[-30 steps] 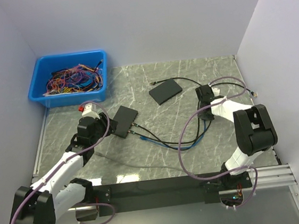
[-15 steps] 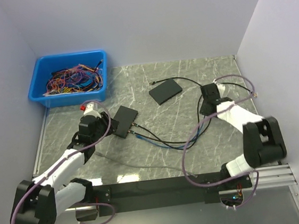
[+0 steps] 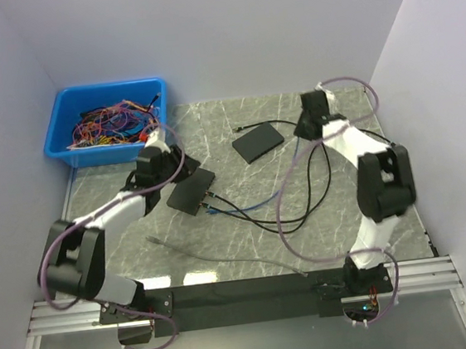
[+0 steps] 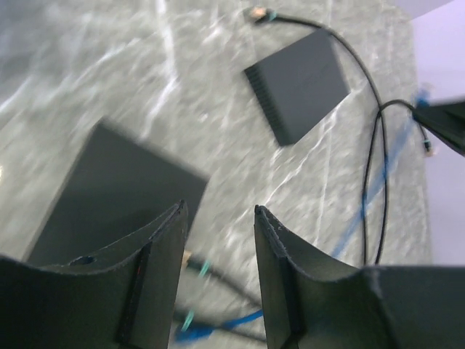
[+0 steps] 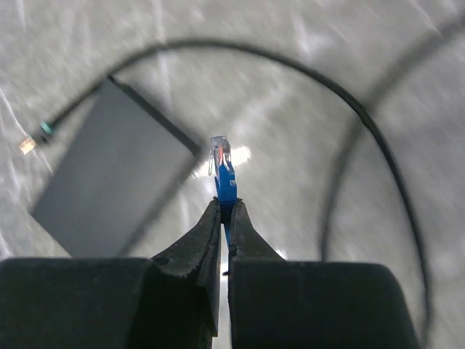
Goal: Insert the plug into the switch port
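Nearest the arms, low and left in the top view, the near switch (image 3: 191, 191) lies flat on the table (image 3: 249, 248), with cables already seated in its lower right edge. The left gripper (image 4: 218, 218) hangs over it with fingers apart, holding nothing.

Further back, just above the middle of that view, lies the far switch (image 3: 257, 143), with a loose black cable (image 3: 241, 129) end beside its upper left corner. Beyond it, at the upper right, the right gripper (image 5: 224, 209) is clamped tight on the blue boot just behind the plug (image 5: 220, 153). The plug is off the table and apart from both switches.

I'd say the pick-up is done and the carry to a port is the step in hand. Which switch is meant I cannot tell, though the left gripper poised over the near one hints at that one. The next move calls for bringing the plug down level with the ports and squaring its tip to a free one. It then wants pushing straight in along its length, likely with the other gripper bracing the switch. The trailing blue cable (image 4: 370, 196) will need slack.

The plug's long axis runs in line with the fingers, up the middle of the right wrist view. Its clear tip leads away from the gripper, pointing past the far switch's right corner rather than at it.
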{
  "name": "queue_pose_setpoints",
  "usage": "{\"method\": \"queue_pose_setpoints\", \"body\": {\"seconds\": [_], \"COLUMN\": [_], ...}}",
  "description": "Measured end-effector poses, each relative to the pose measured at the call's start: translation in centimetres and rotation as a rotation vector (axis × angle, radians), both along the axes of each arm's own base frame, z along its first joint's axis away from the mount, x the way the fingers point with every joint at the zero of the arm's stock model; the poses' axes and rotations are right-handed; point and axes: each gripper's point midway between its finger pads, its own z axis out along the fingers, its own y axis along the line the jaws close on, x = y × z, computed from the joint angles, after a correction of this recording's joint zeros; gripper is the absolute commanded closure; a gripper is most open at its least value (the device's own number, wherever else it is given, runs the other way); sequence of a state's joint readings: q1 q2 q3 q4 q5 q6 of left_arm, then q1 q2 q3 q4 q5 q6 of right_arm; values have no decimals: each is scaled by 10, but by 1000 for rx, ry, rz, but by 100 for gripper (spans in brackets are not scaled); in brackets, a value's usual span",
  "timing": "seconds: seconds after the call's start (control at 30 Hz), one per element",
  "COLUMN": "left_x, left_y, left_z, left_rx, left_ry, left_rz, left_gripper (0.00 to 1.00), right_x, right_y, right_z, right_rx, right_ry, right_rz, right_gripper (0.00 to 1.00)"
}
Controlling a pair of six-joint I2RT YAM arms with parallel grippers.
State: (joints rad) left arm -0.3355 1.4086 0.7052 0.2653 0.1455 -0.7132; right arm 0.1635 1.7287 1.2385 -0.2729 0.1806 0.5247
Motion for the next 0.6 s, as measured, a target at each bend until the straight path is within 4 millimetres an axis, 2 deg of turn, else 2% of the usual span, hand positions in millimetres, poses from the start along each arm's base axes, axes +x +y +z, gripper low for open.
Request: {"method": "queue_pose_setpoints", "body": {"seconds": [0.13,0.27,0.37,0.5,0.6], "left_x": [31,52,57,61,68], "left_y": [-24,-47,-60,-71,-80], "left_z": [6,-4,-21,-38,-46], "left_rx": [-27,-34,-40,-35,-41], "left_ry": [-4,19,60,96,110], "left_rz": [-36,-77,-99,-119,-135], "left_gripper": [53,54,54,55,55], "right_x": [56,92,105,104,103], "right_y": [15,23,24,18,15], "right_z": [-11,-29,-47,-72,-80], "right_rx": [10,3,-7,-10,1], "right_ry": [12,50,98,187,244], "right_rz": [41,63,72,76,92], "right_gripper": [100,100,100,100,100]}}
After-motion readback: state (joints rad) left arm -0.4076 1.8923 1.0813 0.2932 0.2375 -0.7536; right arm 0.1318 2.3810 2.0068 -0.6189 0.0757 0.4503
